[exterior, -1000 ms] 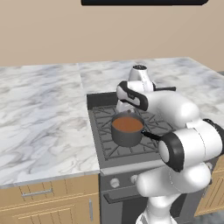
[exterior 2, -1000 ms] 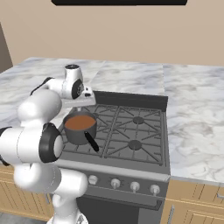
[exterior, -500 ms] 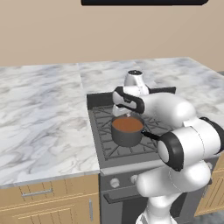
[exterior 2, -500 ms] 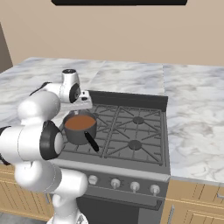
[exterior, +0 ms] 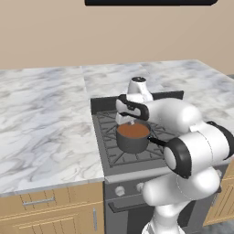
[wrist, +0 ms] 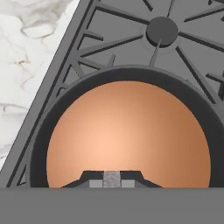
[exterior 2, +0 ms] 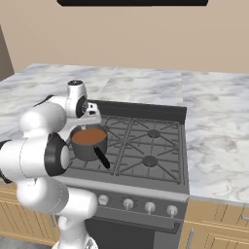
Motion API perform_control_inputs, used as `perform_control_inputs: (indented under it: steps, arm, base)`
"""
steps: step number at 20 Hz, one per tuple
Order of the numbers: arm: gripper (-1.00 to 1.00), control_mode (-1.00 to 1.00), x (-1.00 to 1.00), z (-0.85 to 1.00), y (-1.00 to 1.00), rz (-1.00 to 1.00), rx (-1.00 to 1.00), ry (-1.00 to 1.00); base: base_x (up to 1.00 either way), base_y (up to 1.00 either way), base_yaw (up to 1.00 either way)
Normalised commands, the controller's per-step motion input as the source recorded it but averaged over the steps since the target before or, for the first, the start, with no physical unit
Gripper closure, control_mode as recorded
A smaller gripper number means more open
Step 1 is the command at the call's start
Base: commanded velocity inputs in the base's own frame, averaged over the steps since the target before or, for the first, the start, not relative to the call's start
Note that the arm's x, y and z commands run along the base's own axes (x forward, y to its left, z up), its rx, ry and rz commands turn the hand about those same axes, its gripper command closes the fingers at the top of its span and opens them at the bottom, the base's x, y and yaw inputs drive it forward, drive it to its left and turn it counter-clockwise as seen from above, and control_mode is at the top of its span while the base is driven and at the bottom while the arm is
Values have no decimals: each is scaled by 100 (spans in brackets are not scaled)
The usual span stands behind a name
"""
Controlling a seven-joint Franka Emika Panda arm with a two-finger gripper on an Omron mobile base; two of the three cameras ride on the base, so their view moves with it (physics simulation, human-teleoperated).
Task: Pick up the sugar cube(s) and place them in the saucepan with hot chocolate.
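Observation:
The saucepan with hot chocolate stands on the front left burner of the stove, its black handle pointing toward the front. In the hand view its dark rim rings the reddish-brown liquid. My gripper hangs just above the liquid near the pan's back edge, shut on a small pale grey sugar cube pinched between the fingertips. From the base views the gripper points down over the saucepan.
The stove grates spread right of the pan, with a raised back panel. Marble counter lies left of the stove and more counter to its right. Control knobs line the stove front.
The hand has shifted slightly left and lowered, coming over the back of the saucepan. The pan has stayed put and the jaws have stayed shut.

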Motion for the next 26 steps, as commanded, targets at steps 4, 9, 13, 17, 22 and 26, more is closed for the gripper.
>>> perform_control_inputs:
  steps: [4,9,13,17,22,26]
  arm:
    - [100,-100,3,-22,-3,0,0,0]
    - [100,-100,0,-11,-3,0,0,0]
    - [100,-100,0,-1,0,0,0,0]
    - [-100,-100,0,0,0,0,0,0]
    - [-100,-100,0,0,0,0,0,0]
    - [-100,-100,0,0,0,0,0,2]
  base:
    - [0,0,0]
    - [0,0,0]
    - [0,0,0]
    - [0,0,0]
    - [0,0,0]
    - [0,0,0]
